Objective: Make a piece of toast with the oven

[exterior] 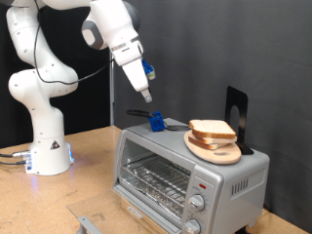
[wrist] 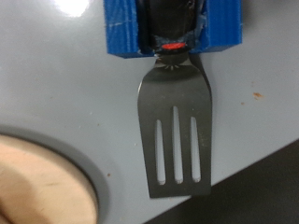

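- The piece of toast [exterior: 212, 130] lies stacked with another slice on a round wooden plate [exterior: 214, 152] on top of the oven [exterior: 185, 174]; nothing has gone inside yet.
- The oven door looks open and its wire rack bare.
- The gripper [exterior: 146, 97] hovers above a slotted metal spatula [wrist: 175, 131] in its blue holder [exterior: 155, 120], touching nothing.
- I cannot tell how wide its fingers stand.

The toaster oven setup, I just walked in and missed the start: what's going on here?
The arm's end effector hangs above the oven, holding nothing. Right under it a metal spatula in a blue holder lies on the oven's top. The bread slices sit stacked on a round wooden plate on the oven, towards the exterior view's right. The oven door looks open.
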Controlling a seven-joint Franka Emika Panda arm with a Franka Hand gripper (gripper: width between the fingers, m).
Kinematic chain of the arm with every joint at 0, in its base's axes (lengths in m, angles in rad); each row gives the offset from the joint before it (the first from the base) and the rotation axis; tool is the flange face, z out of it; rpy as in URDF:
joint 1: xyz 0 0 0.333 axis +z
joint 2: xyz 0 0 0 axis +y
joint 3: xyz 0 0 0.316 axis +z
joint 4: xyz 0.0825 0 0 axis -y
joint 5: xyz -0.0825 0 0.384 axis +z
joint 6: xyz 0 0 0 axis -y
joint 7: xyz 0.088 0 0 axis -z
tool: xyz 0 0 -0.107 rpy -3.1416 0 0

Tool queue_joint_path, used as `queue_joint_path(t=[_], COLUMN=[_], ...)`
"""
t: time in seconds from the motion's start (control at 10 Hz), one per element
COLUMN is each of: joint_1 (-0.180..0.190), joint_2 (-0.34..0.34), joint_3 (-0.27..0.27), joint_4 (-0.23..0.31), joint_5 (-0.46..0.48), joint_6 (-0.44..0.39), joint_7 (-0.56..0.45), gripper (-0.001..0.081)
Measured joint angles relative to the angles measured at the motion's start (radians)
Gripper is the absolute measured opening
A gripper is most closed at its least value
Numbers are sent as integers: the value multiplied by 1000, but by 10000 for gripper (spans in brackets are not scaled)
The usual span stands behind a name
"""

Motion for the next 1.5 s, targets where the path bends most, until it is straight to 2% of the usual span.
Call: queue_joint_path(t=[0.4, 0.7, 1.1, 1.5], joint_1=[34, 59, 80, 82], joint_2=[77, 113, 132, 132], joint_3=[9, 12, 22, 23], joint_4=[-20, -24, -33, -53], joint_5=[32, 53, 72, 74], joint_6=[88, 121, 138, 146], joint_7=[-28, -39, -39, -38], gripper=[808, 808, 808, 808])
